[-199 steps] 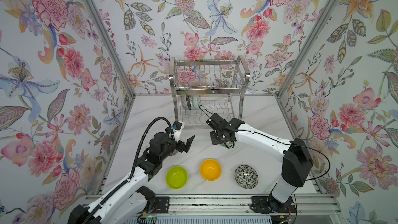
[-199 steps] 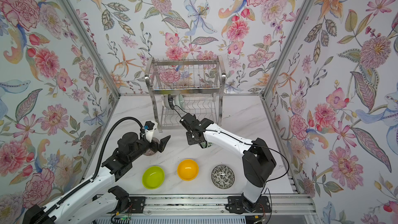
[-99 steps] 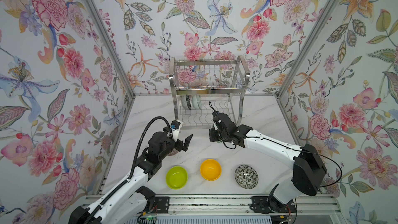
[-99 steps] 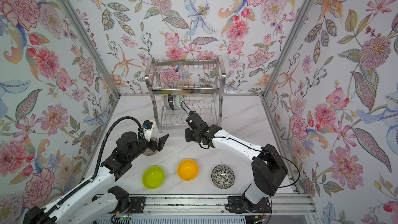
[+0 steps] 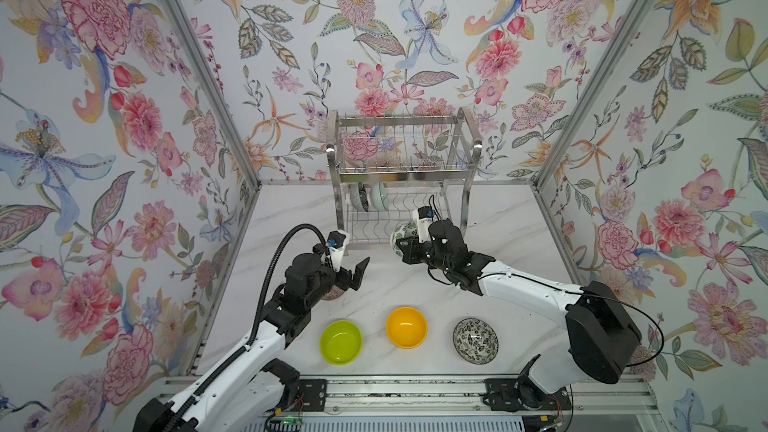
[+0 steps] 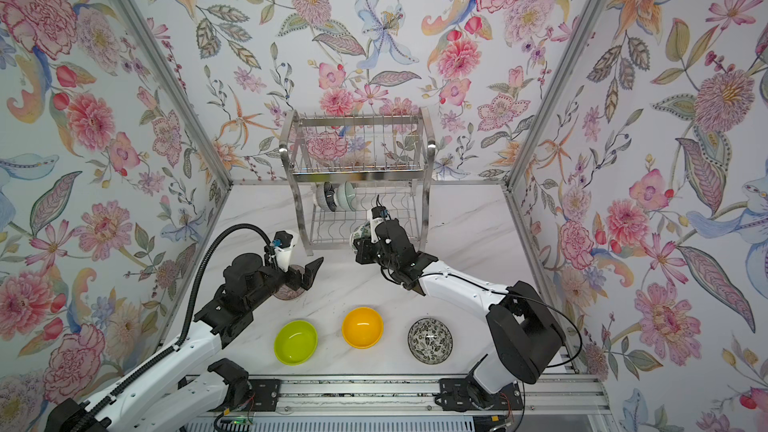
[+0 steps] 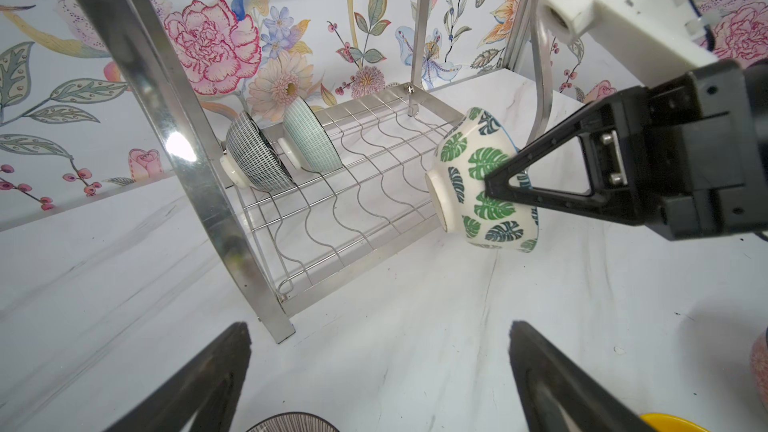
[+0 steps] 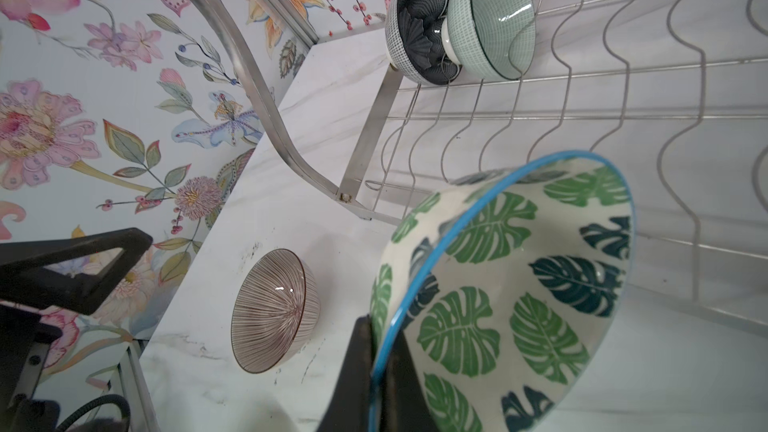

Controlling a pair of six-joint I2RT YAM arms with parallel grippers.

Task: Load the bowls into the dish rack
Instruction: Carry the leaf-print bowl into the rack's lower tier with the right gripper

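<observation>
Two bowls are home already on the lower tier of the dish rack (image 5: 405, 177): the dark navy bowl (image 7: 253, 160) and the pale mint bowl (image 7: 309, 141), both on edge at the end of the rack nearer the left arm, feet pointing out of that end.

And up comes number three, the leaf-print bowl (image 8: 519, 284), pinched by its blue rim in the right gripper (image 8: 380, 347), one finger inside the wall and one outside, clamped tight. It hangs at the rack's front edge, level with the opening of the lower tier. Whether it has crossed the front rail, I can't tell.

Now the relation that matters: the bowl is on edge, foot turned toward the two racked bowls, mouth away from them, the same way they stand. Its axis runs along the rack's length, and free wavy slots lie behind it, deeper into the rack, beside the mint bowl. My read is a push inward and a drop, no re-turn needed, minding the upper tier overhead.

The left gripper (image 7: 379, 326) hangs wide open and empty, in front of the rack's corner post, above the pinkish-brown ribbed bowl (image 8: 274, 311). Three more sit well in front of the rack: the lime green bowl (image 5: 340, 342), the orange-yellow bowl (image 5: 406, 327) and the black-and-white floral bowl (image 5: 475, 340).
</observation>
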